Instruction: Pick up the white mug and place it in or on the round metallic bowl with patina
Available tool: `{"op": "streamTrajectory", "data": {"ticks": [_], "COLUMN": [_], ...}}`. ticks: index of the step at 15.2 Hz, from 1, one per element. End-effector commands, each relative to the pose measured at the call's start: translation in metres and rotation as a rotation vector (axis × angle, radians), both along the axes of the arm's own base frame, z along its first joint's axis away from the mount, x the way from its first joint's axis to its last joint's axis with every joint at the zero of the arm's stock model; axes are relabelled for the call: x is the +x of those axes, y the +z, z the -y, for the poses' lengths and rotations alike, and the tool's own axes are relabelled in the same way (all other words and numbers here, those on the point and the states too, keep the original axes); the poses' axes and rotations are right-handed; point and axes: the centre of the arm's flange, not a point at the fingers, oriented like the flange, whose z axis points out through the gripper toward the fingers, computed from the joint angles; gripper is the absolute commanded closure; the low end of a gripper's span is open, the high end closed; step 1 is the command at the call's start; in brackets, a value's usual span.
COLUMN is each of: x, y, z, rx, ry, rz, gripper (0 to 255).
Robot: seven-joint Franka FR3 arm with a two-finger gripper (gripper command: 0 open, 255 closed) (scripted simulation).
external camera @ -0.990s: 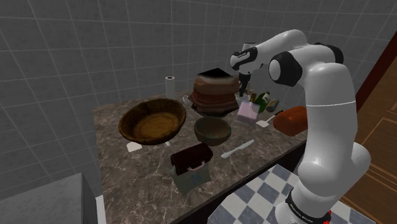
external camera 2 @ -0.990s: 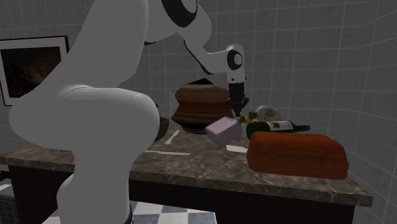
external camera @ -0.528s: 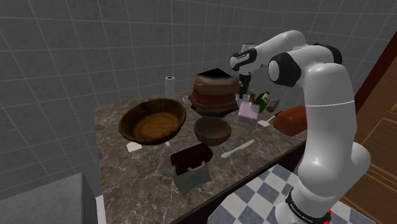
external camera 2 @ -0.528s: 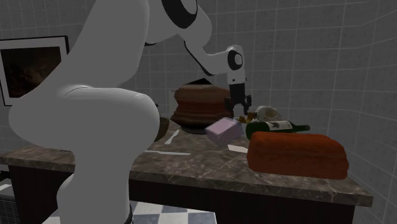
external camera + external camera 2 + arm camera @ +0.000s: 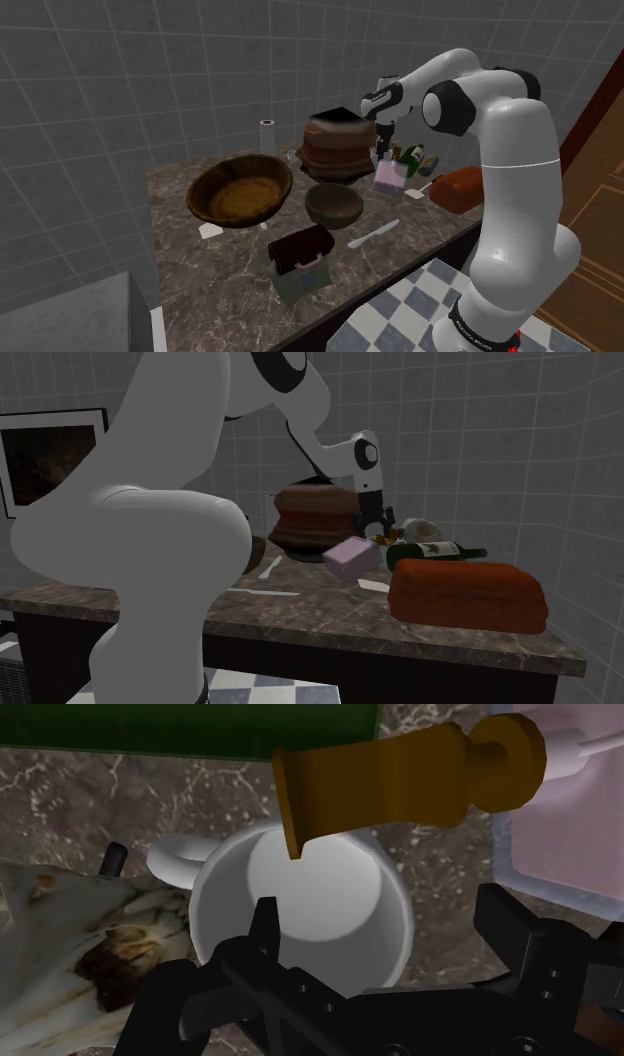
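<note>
Grey tiled walls close round a dark marbled desk [image 5: 190,270] crowded with things. At its far end, the white arm [image 5: 510,150] reaches down among a cluster of items beside a stacked brown pile [image 5: 335,145]. The black fingers [image 5: 265,929] are spread apart and grasp nothing. They hang low over the white mug [image 5: 300,914], which stands upright on the desk with its mouth open toward the hand. One finger is over the mug's opening, and the other is outside its wall, on the side of a pink box [image 5: 560,834]; neither can be seen to touch it. An orange-brown turned peg [image 5: 400,774] lies beside the mug, with a green bottle [image 5: 190,724] beyond it and a crumpled, stained off-white thing [image 5: 60,934] near the mug's handle side. The round metallic bowl [image 5: 334,204], greenish-brown inside, sits well apart from the mug near the middle of the desk, between a wide brown basket [image 5: 240,192] and a white utensil [image 5: 375,235].
</note>
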Motion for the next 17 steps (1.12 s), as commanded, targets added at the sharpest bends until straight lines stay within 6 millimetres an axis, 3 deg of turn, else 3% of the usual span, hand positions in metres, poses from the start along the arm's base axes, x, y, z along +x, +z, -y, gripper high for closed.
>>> {"op": "streamTrajectory", "data": {"ticks": [1, 9, 10, 13, 14, 17], "x": [0.005, 0.005, 0.004, 0.005, 0.014, 0.010], "y": [-0.031, -0.031, -0.029, -0.030, -0.026, -0.034], "z": [-0.010, -0.010, -0.004, -0.006, -0.009, -0.018], "rx": [0.017, 0.017, 0.018, 0.018, 0.018, 0.018], "ry": [0.017, 0.017, 0.017, 0.017, 0.016, 0.016], "rz": [-0.023, -0.023, -0.023, -0.024, -0.024, -0.024], "gripper": [0, 0, 255, 255, 255, 255]}}
